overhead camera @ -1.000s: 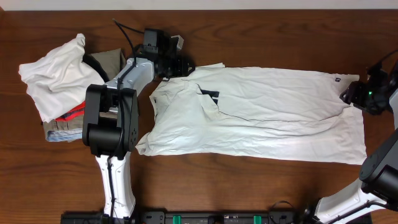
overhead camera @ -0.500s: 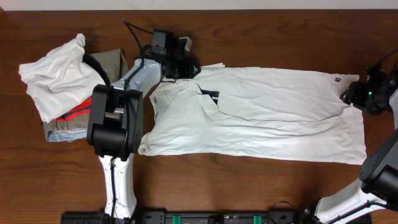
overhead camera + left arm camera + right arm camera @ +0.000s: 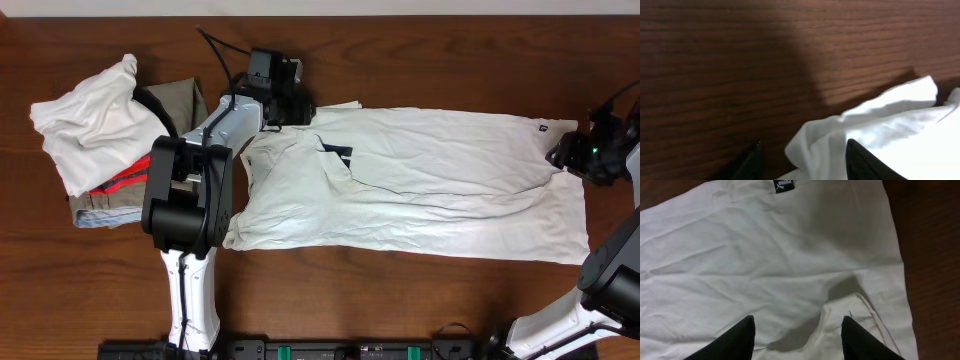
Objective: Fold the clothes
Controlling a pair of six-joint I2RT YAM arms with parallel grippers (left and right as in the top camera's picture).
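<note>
The left gripper (image 3: pixel 296 103) has slid a little to the right, over the top corner of the white shirt (image 3: pixel 430 180), jaws apart. The right gripper (image 3: pixel 562 153) stays put, jaws apart too.

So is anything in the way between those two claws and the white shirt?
Nothing visible. The left gripper sits at a far corner of the white shirt, fabric between its open fingers; the right gripper hangs open over the other end. The pile of other clothes lies off to the side, apart.
</note>
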